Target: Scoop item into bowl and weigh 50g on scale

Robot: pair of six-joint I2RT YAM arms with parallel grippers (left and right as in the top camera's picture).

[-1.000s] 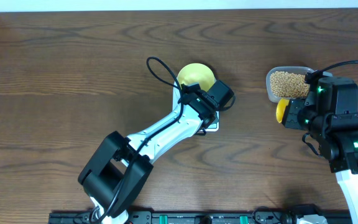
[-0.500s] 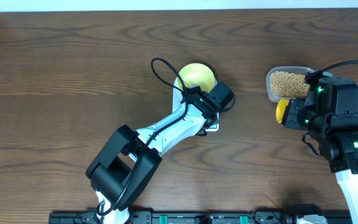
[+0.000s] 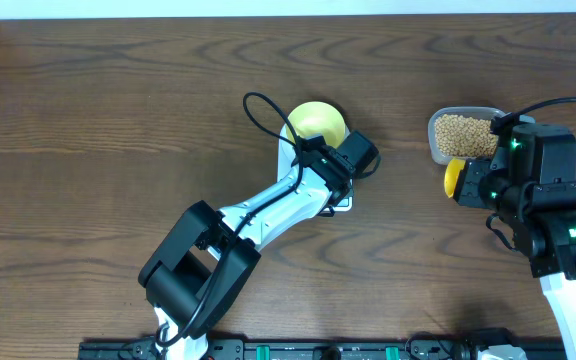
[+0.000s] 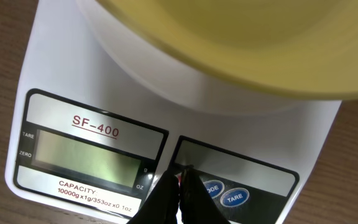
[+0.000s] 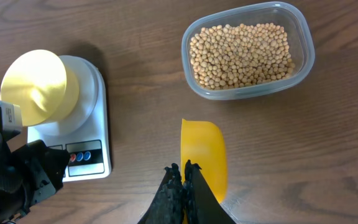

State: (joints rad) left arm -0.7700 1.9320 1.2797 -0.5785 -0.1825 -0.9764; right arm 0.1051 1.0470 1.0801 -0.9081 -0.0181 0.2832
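Wood table (image 3: 88,150). Keeps beans (image 5: 241,55) in tub (image 5: 306,59), none in bowl (image 3: 316,120) on scale (image 4: 55,81). Brings left gripper (image 4: 178,193), tips pinched together, down to button panel versus a second ago; display (image 4: 86,155) blank, so likely switching on. Clamps empty scoop (image 5: 202,152) in right gripper (image 5: 182,180).

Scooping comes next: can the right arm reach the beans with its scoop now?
Probably yes: the scoop it holds sits just short of the open tub of beans, nothing between.
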